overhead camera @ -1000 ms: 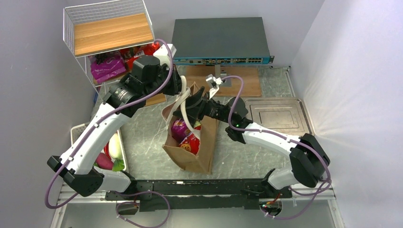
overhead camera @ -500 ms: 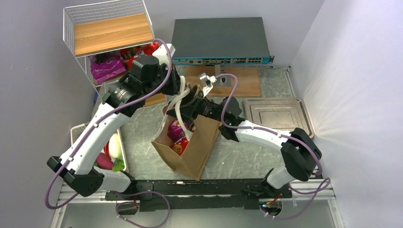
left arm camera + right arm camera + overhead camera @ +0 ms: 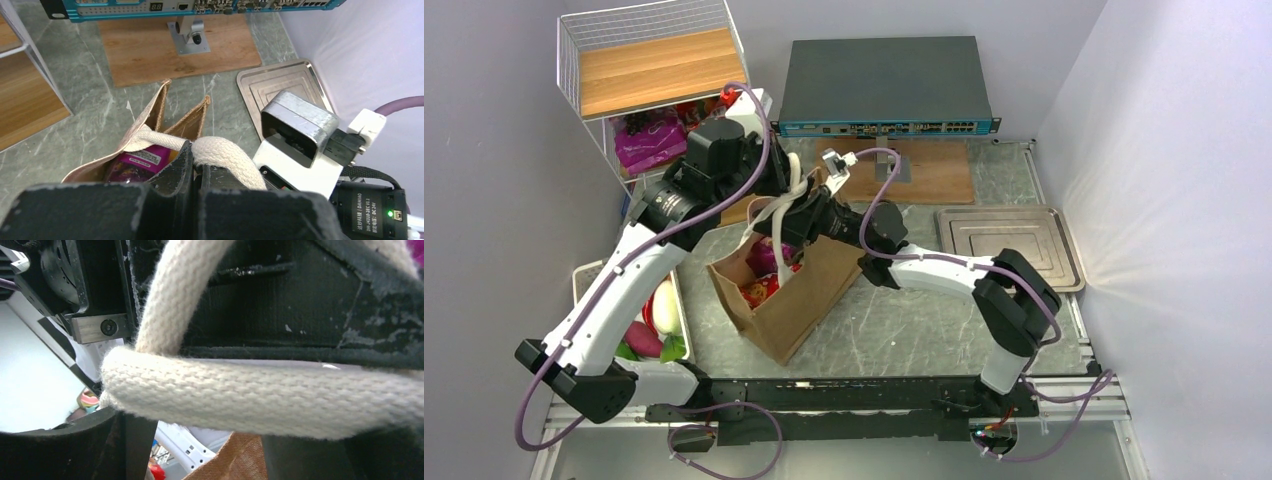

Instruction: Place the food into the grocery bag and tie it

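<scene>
The tan grocery bag [image 3: 796,300] leans over to the left in the middle of the table, mouth open. Inside it lie food pieces: a purple packet [image 3: 765,257] [image 3: 142,161] and a red packet [image 3: 754,291]. My left gripper [image 3: 786,192] [image 3: 197,159] is above the bag's mouth, shut on a cream handle [image 3: 225,154]. Close beside it my right gripper [image 3: 812,214] [image 3: 210,452] is open, its fingers [image 3: 117,445] wide apart. A cream handle strap [image 3: 260,395] lies across them, and bag paper [image 3: 240,460] shows below.
A wire rack with a wooden shelf [image 3: 654,65] stands at the back left, with purple and red packets [image 3: 649,140] under it. A network switch [image 3: 889,85] and a wooden board [image 3: 929,172] are behind. A metal tray [image 3: 1009,245] is right, a white basket [image 3: 589,272] with produce left.
The bag has been dragged left and tipped further over. Both grippers have moved left and toward the back with the handles. The right arm is stretched out further.
</scene>
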Controlling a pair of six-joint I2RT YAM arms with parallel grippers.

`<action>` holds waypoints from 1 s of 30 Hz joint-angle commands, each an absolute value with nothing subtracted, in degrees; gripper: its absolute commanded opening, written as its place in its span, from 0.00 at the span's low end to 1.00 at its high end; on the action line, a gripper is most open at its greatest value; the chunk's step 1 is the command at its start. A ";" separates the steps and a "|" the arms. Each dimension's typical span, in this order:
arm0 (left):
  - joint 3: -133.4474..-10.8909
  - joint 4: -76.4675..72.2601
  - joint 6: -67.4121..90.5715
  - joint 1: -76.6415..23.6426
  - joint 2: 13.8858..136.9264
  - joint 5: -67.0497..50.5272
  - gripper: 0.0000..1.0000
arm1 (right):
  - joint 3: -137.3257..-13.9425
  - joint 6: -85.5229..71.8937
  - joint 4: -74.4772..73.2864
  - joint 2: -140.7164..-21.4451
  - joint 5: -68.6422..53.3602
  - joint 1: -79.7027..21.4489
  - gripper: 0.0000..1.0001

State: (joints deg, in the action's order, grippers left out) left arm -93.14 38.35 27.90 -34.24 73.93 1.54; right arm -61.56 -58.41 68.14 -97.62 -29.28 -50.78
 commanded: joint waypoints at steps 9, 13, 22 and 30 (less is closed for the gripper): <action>-93.82 27.12 29.36 -35.25 70.65 -3.11 0.00 | -70.36 -67.65 84.70 -98.75 -26.56 -52.91 0.36; -93.09 26.76 29.39 -35.09 70.35 -3.44 0.00 | -70.27 -67.63 84.11 -98.23 -26.11 -52.91 0.05; -91.84 26.31 29.60 -34.80 69.07 -2.71 0.00 | -67.02 -59.96 61.62 -89.95 -27.91 -51.84 0.00; -92.33 29.33 27.83 -34.72 67.20 -0.19 0.00 | -69.09 -37.48 18.89 -78.62 -19.88 -51.86 0.00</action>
